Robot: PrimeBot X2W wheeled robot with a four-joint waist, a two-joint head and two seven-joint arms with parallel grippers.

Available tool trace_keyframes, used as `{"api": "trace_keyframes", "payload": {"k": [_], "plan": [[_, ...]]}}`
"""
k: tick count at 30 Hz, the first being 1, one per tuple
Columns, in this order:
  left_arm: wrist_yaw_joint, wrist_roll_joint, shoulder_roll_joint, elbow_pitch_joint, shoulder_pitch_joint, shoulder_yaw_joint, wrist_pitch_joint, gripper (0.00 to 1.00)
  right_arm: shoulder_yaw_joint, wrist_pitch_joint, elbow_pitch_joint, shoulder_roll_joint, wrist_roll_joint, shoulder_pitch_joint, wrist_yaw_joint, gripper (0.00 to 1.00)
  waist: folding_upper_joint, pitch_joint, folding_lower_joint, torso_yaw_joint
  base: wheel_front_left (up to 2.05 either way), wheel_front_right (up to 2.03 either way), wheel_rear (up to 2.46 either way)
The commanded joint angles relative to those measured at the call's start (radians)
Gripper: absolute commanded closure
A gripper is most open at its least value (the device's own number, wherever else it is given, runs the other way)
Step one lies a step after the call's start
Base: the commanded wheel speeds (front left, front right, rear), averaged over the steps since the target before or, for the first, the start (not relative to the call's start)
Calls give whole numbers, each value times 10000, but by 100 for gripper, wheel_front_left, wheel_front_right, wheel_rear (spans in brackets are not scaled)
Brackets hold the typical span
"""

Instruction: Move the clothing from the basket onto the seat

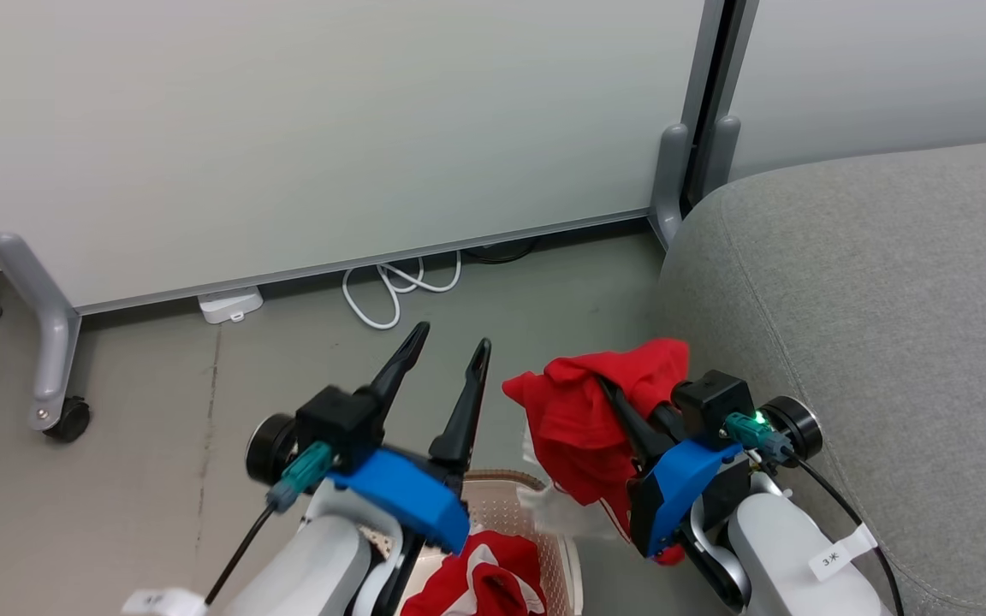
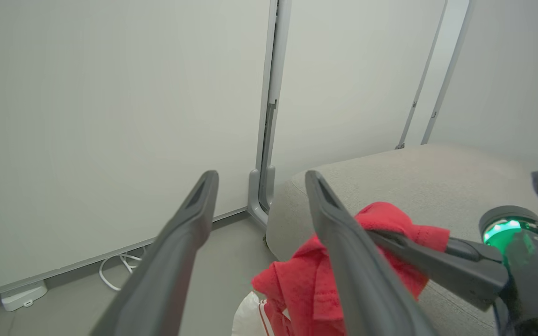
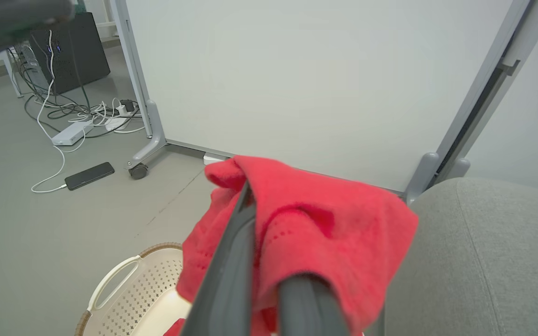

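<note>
The right gripper (image 1: 608, 389), lower centre-right, is closed tight on one red garment (image 1: 574, 419), which hangs beside the grey seat (image 1: 887, 299) at the right. The left gripper (image 1: 452, 338), lower centre, stands wide and empty. Below it a second red garment (image 1: 480, 582) lies in the basket (image 1: 506, 509).

**Head view:** we looked forward and down from above and behind both arms, close over the left gripper (image 1: 452, 338) and the right gripper (image 1: 608, 389), facing the partition panel (image 1: 313, 128) beyond their fingertips.

**Left wrist view:** we sighted along the left gripper's spread fingers at close range, with the seat (image 2: 414, 177) lying to their right.

**Right wrist view:** we sighted along the right gripper's closed fingers, very near the red garment (image 3: 315, 219) pinched there, with the basket (image 3: 124, 284) at their lower left.

All three views shared the red garment, the partition panel and the seat; the head and right wrist views also shared the basket.
</note>
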Motion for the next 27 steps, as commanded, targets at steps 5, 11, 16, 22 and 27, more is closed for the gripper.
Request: {"api": "trace_keyframes", "payload": {"k": [5,11,16,22,27], "plan": [[-268,1079,156,-945,1353,1070,-28,0,-5,54,-230,-22,-91,212,5,100,0,3,-1,-92,0,0,0],[-551,2137,259,-1667,2528,1948,-27,0,-59,112,-390,-22,-151,347,5,100,0,-7,-1,-199,0,0,0],[-785,2630,205,-1841,3254,2591,-29,0,-84,186,-518,-22,-162,405,5,100,0,0,-1,-318,0,0,0],[-966,2998,-59,-1930,3779,3298,-28,0,-72,267,-660,-22,-175,433,5,100,0,-16,-1,-528,0,0,0],[-1139,3317,-298,-1988,3954,3664,-28,0,-60,290,-810,-20,-141,407,5,100,0,32,-1,-909,0,0,0]]}}
